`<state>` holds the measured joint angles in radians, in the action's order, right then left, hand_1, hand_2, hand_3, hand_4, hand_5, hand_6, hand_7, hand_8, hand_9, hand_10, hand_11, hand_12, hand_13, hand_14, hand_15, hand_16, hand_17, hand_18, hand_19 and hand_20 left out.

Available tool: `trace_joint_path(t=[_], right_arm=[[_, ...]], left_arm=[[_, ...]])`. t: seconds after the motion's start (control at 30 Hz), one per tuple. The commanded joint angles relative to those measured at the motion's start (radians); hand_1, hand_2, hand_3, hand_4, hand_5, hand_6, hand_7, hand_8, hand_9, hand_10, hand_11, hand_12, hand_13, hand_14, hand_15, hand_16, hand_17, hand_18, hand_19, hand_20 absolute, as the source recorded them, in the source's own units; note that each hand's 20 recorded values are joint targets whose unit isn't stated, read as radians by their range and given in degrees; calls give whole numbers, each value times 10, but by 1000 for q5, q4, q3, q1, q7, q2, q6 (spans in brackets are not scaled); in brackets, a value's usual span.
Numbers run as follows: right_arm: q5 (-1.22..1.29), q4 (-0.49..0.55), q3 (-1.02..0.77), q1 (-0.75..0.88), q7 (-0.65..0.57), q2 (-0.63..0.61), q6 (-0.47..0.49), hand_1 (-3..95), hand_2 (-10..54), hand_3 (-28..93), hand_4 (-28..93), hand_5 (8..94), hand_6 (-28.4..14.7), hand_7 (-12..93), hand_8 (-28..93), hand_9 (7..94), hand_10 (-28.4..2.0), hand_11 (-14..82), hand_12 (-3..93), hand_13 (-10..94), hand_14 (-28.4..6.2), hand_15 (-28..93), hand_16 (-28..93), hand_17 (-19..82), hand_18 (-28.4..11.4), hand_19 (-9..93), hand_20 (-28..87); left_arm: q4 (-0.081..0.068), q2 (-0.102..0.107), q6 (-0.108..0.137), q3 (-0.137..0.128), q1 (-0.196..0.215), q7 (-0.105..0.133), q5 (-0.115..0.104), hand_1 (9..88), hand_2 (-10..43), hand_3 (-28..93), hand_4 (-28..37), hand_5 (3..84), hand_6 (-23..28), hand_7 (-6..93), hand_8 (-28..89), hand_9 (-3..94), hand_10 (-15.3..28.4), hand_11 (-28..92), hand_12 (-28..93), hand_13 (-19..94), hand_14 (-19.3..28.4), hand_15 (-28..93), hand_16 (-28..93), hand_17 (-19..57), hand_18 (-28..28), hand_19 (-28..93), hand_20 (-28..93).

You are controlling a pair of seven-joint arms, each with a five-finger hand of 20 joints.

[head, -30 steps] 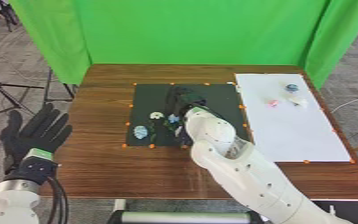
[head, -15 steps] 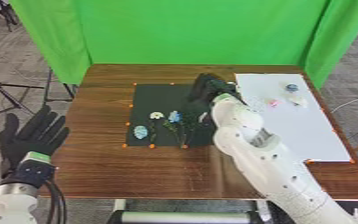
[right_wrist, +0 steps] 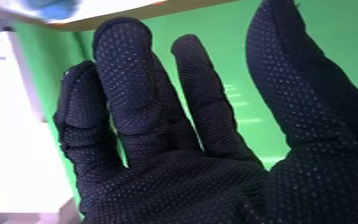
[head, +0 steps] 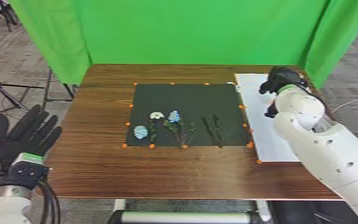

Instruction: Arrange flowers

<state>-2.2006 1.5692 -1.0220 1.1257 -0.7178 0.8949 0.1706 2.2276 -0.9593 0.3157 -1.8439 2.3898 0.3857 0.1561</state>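
In the head view, my right hand [head: 285, 79] is over the far part of the white board, hiding the flower heads there. In the right wrist view, my right hand [right_wrist: 171, 177] is open, its fingers slightly bent and holding nothing. On the black mat lie a light blue flower [head: 141, 132], a white flower [head: 157, 115] and a blue flower [head: 175, 116] with green stems below. Leafy green stems [head: 213, 131] lie at the mat's right side. My left hand [head: 23, 137] is open, palm up, left of the table.
The black mat [head: 189, 97] lies mid-table, with orange markers along its edges. Beside it on the right is the white board [head: 278, 142], partly under my right arm. A green curtain [head: 184, 32] hangs behind the wooden table [head: 91, 165].
My right hand has moved right from the black mat to the white board. The leafy stems at the mat's right side, earlier behind the arm, are uncovered.
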Motion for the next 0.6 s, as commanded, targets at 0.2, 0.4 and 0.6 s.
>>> trace_joint_path(t=[0.2,0.4,0.6], right_arm=[[41,-6,-47,40,36,-52,34,404,-95,770,-250,492,-62,161,-110,462,-164,97,113,648,-117,631,238,334,-245,840,328],[62,-4,-52,41,27,-33,106,412,-95,774,-258,483,-60,165,-114,461,-155,99,113,648,-116,633,238,331,-245,839,332],[83,15,-70,70,4,-35,148,412,-95,781,-269,479,-58,166,-116,464,-157,100,113,649,-117,649,238,332,-248,841,339]], left_arm=[[2,4,-17,15,9,30,-10,245,128,688,-283,391,68,140,-88,300,134,223,82,195,137,356,-89,-58,122,289,90],[2,13,-23,34,4,57,-16,246,127,690,-283,392,67,142,-88,301,134,225,83,198,137,355,-90,-57,123,288,90],[4,6,-24,28,9,45,-5,258,108,693,-283,393,68,137,-91,301,132,219,80,199,136,352,-89,-56,122,286,90]])
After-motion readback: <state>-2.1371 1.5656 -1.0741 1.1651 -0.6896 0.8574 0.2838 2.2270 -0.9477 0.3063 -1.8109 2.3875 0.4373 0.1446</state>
